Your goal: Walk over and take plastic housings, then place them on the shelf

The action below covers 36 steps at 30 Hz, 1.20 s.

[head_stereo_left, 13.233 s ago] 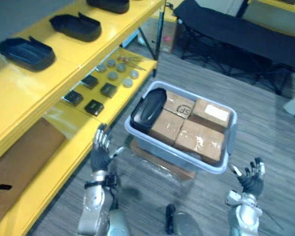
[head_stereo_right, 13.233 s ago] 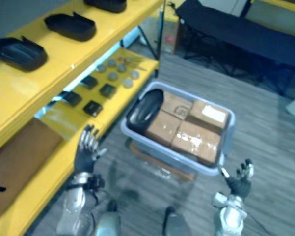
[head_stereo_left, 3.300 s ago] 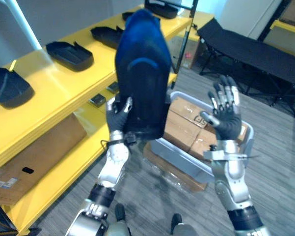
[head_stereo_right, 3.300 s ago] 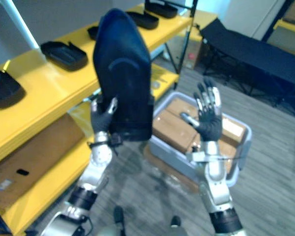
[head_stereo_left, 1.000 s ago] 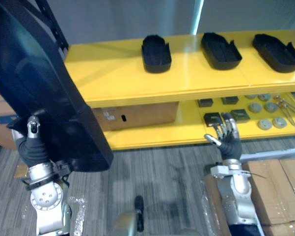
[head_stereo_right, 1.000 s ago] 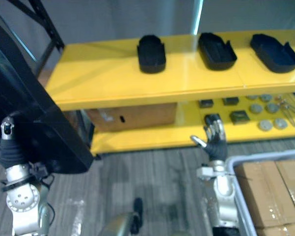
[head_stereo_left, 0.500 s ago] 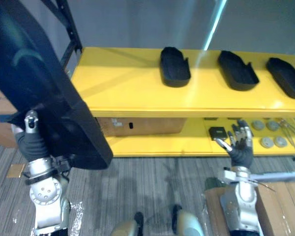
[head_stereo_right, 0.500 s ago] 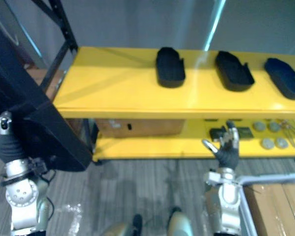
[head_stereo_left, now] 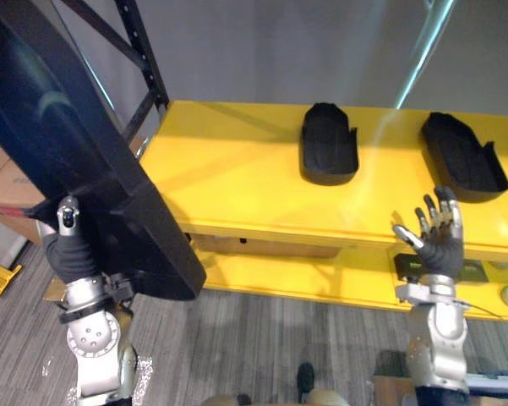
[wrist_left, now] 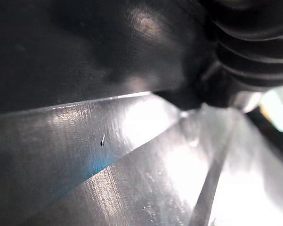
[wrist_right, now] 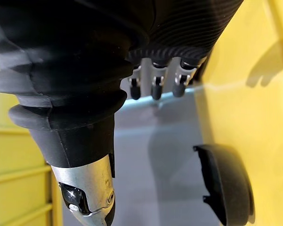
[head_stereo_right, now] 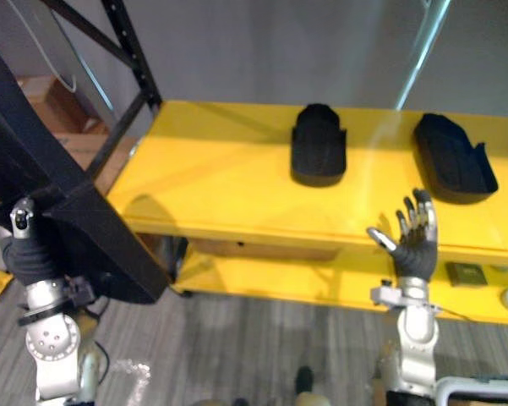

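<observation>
Standing closer to shelf, left hand gripping housing, right hand spread

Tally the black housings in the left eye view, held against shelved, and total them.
held housing, gripped in the left hand: 1
shelved housings, lying apart on the top shelf: 2
Total: 3

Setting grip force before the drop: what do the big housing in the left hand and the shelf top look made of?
Housing: dark moulded plastic by its look, smooth, semi-gloss; light glints along its curved face. Shelf top: probably yellow painted metal, glossy; it mirrors pale light streaks.
</observation>
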Available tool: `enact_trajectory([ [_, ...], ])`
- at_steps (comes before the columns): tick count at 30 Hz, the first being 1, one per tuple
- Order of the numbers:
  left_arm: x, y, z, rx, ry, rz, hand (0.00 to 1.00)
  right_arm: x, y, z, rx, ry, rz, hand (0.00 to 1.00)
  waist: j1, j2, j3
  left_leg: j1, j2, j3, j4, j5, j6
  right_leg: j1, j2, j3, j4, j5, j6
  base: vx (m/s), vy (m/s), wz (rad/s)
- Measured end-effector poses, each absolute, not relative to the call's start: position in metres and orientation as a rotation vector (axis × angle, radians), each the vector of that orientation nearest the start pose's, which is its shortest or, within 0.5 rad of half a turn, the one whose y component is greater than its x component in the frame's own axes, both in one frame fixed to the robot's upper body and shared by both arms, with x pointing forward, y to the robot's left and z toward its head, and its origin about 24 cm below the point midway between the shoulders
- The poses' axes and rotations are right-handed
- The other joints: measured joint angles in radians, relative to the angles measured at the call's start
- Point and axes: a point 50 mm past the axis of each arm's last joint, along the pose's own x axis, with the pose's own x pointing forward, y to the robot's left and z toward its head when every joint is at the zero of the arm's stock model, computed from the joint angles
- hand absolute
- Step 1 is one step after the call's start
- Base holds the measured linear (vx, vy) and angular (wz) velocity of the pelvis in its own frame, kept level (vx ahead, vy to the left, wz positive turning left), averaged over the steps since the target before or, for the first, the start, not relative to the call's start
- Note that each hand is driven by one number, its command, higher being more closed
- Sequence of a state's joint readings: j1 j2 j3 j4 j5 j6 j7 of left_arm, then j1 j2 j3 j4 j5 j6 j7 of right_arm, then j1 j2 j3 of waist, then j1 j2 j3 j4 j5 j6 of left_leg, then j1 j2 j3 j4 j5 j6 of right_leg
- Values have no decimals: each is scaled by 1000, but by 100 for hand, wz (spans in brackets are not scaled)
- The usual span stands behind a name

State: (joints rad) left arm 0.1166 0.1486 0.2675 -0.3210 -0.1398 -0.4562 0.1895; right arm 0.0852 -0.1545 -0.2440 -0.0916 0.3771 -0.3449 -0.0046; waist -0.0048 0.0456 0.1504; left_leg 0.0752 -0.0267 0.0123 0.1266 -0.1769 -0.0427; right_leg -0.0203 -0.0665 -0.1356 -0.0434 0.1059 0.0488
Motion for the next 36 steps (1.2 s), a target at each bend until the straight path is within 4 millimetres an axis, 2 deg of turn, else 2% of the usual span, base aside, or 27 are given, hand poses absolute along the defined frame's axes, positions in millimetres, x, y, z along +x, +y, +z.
enact_trajectory([
  [7,192,237,142,57,-713,388,100,212,-244,86,144,-422,-350,0,-8,4,-4,11,3,-2,-14,-1,1,11,3,-5,1,-6,-4,-50,-3,4],
  [8,191,237,142,55,-710,393,100,211,-245,87,143,-436,-367,0,-8,10,-4,9,10,-3,-10,-10,12,8,10,-6,14,-15,-7,-89,-40,2],
  [9,190,237,140,53,-703,399,100,210,-247,88,137,-444,-377,0,-8,19,-6,8,21,-4,-2,-24,29,1,20,-6,36,-28,-1,-83,-74,-3],
  [10,188,238,137,45,-690,415,100,209,-248,89,136,-450,-390,0,-8,37,4,12,41,-3,26,-47,11,-1,41,-5,92,-64,-14,-50,-78,-4],
  [11,187,238,135,42,-679,422,100,206,-247,89,135,-452,-394,0,-8,41,6,11,49,-2,53,-57,-3,-8,48,-1,142,-97,-23,1,-69,5],
  [12,185,239,132,39,-665,433,100,202,-248,90,131,-467,-400,0,-8,35,8,-30,50,-1,186,-81,-39,-29,37,3,234,-163,-24,-7,-40,16],
  [13,184,238,128,30,-648,442,100,200,-250,91,123,-478,-410,0,-15,22,17,-117,44,7,398,-72,-59,-31,17,5,276,-200,-33,-26,-39,15],
  [14,183,238,125,23,-637,449,100,199,-253,92,115,-481,-417,0,-18,13,22,-161,47,25,488,-44,-64,-26,7,10,279,-207,-32,-80,-63,-12],
  [15,180,239,121,19,-617,456,100,198,-257,94,105,-498,-431,0,-4,5,23,-184,59,61,504,-62,-17,-15,-16,10,277,-209,-30,-35,-66,-25],
  [16,180,239,119,20,-609,457,100,197,-260,97,100,-513,-440,0,-6,7,21,-183,73,77,465,-71,-1,-10,-24,9,276,-210,-30,-10,-56,-24],
  [17,181,239,118,19,-605,455,100,194,-262,101,108,-537,-447,0,-17,15,16,-181,111,95,379,-78,12,-6,-39,10,271,-212,-26,39,1,-6],
  [19,182,234,117,11,-612,434,100,192,-262,104,125,-555,-446,0,-40,13,15,-180,168,106,259,-56,13,-11,-66,16,271,-218,-14,68,64,-3],
  [20,185,229,114,2,-604,410,100,192,-263,104,135,-556,-447,0,-46,14,14,-178,197,105,224,-21,6,-17,-84,23,278,-220,2,92,131,-1],
  [21,188,224,110,-4,-585,384,100,192,-264,103,149,-553,-450,0,-63,17,12,-174,220,102,212,-1,-4,-20,-104,25,283,-222,19,80,160,-1],
  [22,189,222,107,-5,-573,375,100,192,-264,103,155,-551,-451,0,-66,22,9,-167,224,104,201,5,-14,-23,-116,27,286,-224,32,82,241,-7],
  [24,196,217,104,-10,-561,332,100,192,-267,101,146,-539,-457,0,-68,52,-10,-105,210,110,98,43,-68,-30,-146,38,292,-205,82,125,355,-9],
  [25,199,214,106,-12,-567,312,100,192,-268,99,141,-529,-463,0,-68,61,-16,-89,206,110,58,74,-80,-30,-150,39,295,-200,93,146,439,8],
  [26,204,211,109,-9,-583,278,100,195,-268,94,140,-502,-476,0,-66,75,-26,-52,201,128,-18,118,-117,-32,-152,40,293,-190,115,128,461,11],
  [27,209,213,111,9,-591,261,100,197,-262,84,178,-469,-489,0,-61,44,-24,-29,166,142,-58,123,-109,-32,-180,41,288,-177,125,118,515,-5],
  [28,210,221,113,56,-579,246,100,200,-244,72,244,-422,-476,0,-53,-6,-25,-27,140,166,-69,126,-100,-29,-202,21,243,-129,118,79,363,-18],
  [29,209,225,114,79,-570,245,100,201,-237,69,261,-411,-467,0,-47,-21,-27,-27,137,172,-70,126,-100,-24,-203,13,219,-109,117,43,213,-24],
  [30,210,232,115,117,-548,244,100,203,-227,67,254,-398,-455,0,-44,-46,-33,-28,137,189,-74,126,-99,-1,-190,-3,168,-74,134,62,112,-14],
  [31,210,235,116,134,-535,250,100,204,-225,70,235,-400,-452,0,-41,-67,-45,-24,133,192,-81,118,-87,23,-179,-22,127,-61,129,59,82,-7],
  [34,211,240,112,164,-486,295,100,204,-226,71,224,-403,-448,0,-39,-85,-56,-24,115,197,-85,110,-78,40,-188,-59,91,-55,127,17,20,-1],
  [35,211,240,112,168,-481,300,100,204,-226,71,224,-402,-446,0,-39,-83,-55,-24,115,198,-85,110,-78,40,-188,-59,88,-55,127,-8,-8,-6],
  [36,212,239,111,180,-465,317,100,205,-227,72,215,-405,-435,0,-38,-71,-47,-26,116,206,-88,109,-78,39,-187,-59,74,-55,128,-57,-37,-8],
])
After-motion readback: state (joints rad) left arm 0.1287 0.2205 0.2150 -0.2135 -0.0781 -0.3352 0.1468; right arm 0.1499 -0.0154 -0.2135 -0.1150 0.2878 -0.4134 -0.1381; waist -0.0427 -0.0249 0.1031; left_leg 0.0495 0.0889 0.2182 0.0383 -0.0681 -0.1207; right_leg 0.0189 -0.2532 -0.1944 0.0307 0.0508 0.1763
